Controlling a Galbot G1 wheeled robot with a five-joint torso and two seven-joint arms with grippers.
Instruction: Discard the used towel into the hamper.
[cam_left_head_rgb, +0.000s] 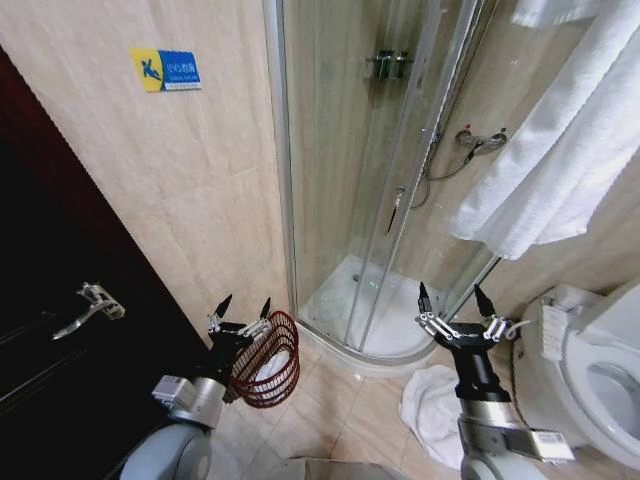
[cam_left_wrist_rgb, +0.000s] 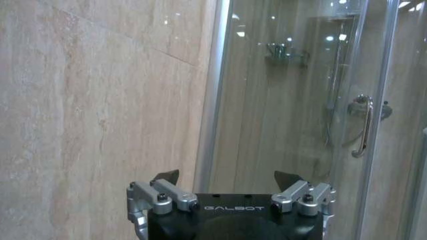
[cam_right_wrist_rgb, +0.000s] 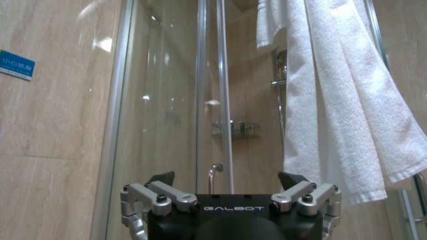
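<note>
Both arms rise from the bottom of the head view, wrists about level and fingers pointing forward. The left claw (cam_left_head_rgb: 240, 305) stands spread and empty just in front of the hamper (cam_left_head_rgb: 270, 360), which sits on the floor (cam_left_head_rgb: 340, 420) against the tiled wall (cam_left_head_rgb: 200, 180), beside the near corner of the shower enclosure (cam_left_head_rgb: 370, 200). Something white lies inside the hamper. The right claw (cam_left_head_rgb: 457, 297) is likewise wide open and holds nothing, raised over the floor between the shower's edge and the toilet (cam_left_head_rgb: 590, 370). Just below and beside it a crumpled white towel (cam_left_head_rgb: 430, 405) lies on the floor tiles, well apart from the hamper; this looks like the used one, still to be picked up. A second white towel (cam_left_head_rgb: 560, 140) hangs high above, and in the right wrist view it drapes beside the glass. Both arms seem poised at rest height, not yet reaching down.
</note>
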